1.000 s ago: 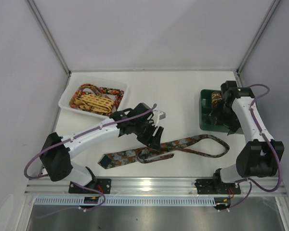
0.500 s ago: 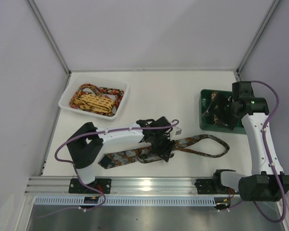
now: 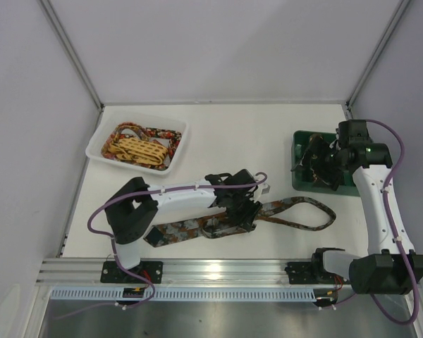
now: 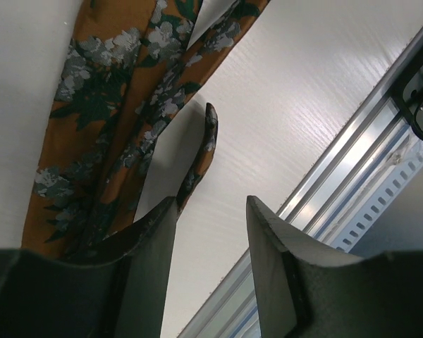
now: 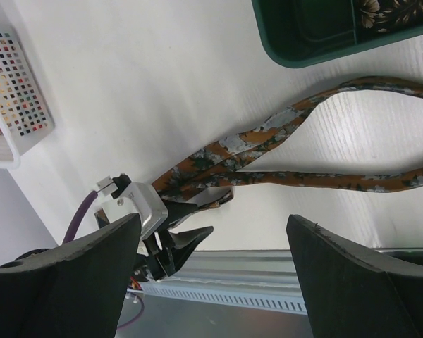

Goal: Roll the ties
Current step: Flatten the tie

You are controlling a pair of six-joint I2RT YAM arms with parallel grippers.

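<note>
Near the table [image 3: 268,134] front edge, the orange floral tie [image 3: 185,228] is laid flat, unrolled. Left gripper [image 4: 210,204] is held half-spread over a raised fold, nothing pinched; fold may be missed on closing, as it sits against one finger. Right gripper [image 5: 213,224] is spread wide, empty.

Table [image 3: 233,134]: white, flat and matte.
Near edge: an aluminium rail [image 3: 225,266] runs along its full width.
Far left: a white tray [image 3: 95,148] sits on the surface, turned at an angle to the table's edges.
Far right: a green bin [image 3: 297,158] sits on the surface, well apart from the tray.
Near middle: a brown-orange floral tie [image 3: 175,231] lies on the bare surface. Its wide end points left. Its narrow length runs right and doubles back in an open loop just in front of the bin, with a sliver of table between them.
</note>
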